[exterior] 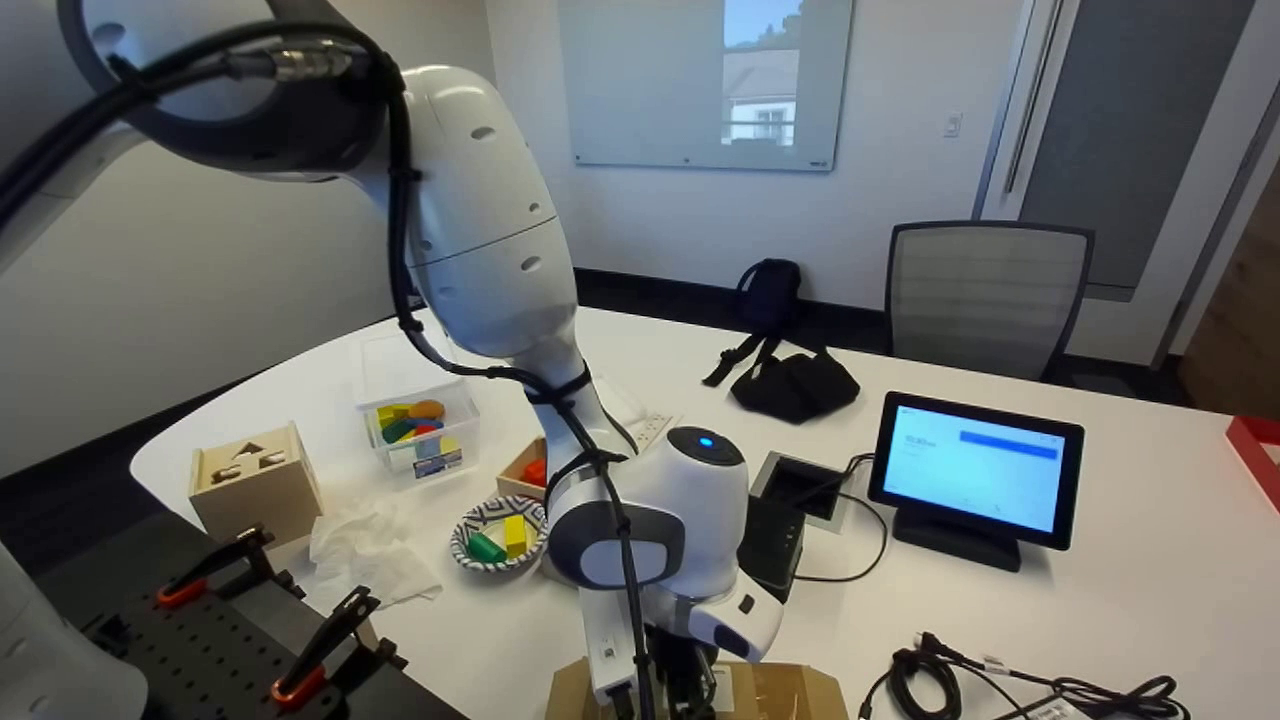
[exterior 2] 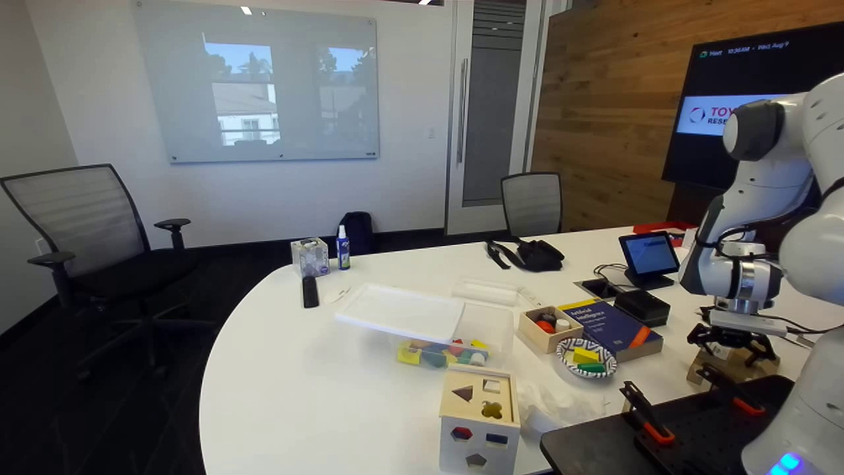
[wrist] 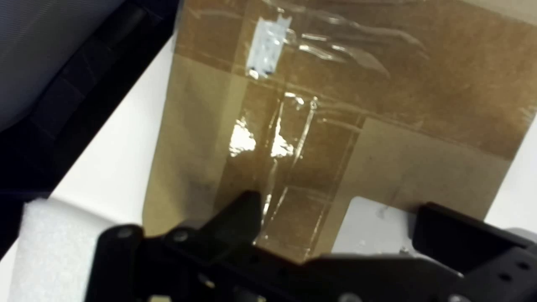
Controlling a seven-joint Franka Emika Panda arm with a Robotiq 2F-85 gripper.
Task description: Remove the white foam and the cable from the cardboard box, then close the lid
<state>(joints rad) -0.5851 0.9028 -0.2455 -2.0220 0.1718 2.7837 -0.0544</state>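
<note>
The box (exterior: 780,690) stands on the table (exterior 2: 297,369) directly below the claw (wrist: 337,218); an exterior view cuts off its lower part. Its lid (wrist: 419,163) spreads flat under the fingers (wrist: 235,222) in the wrist view, brown and crossed by shiny tape (wrist: 319,163). Whether the lid is fully shut cannot be told.

The claw is spread wide, its fingers well apart over the cardboard. A white label (wrist: 369,226) lies between them, nearer one finger. Whether a fingertip touches the box cannot be told.

The foam (wrist: 54,251) lies near the box, outside the fingers' spread, and runs out of the wrist view at the lower left. The cable (exterior: 908,662) lies in loops on the table, to the right of the box in an exterior view and well apart from the claw.

Farther out, a black brick (exterior: 775,545) sits near the tablet (exterior: 975,460). A book (exterior 2: 610,323) lies beside the brick, and just beside the book are a crate (exterior 2: 531,335) and a bowl (exterior 2: 571,368) holding a yellow block (exterior 2: 585,356) and a green one. Farther still stands a wooden cube (exterior 2: 479,435).
</note>
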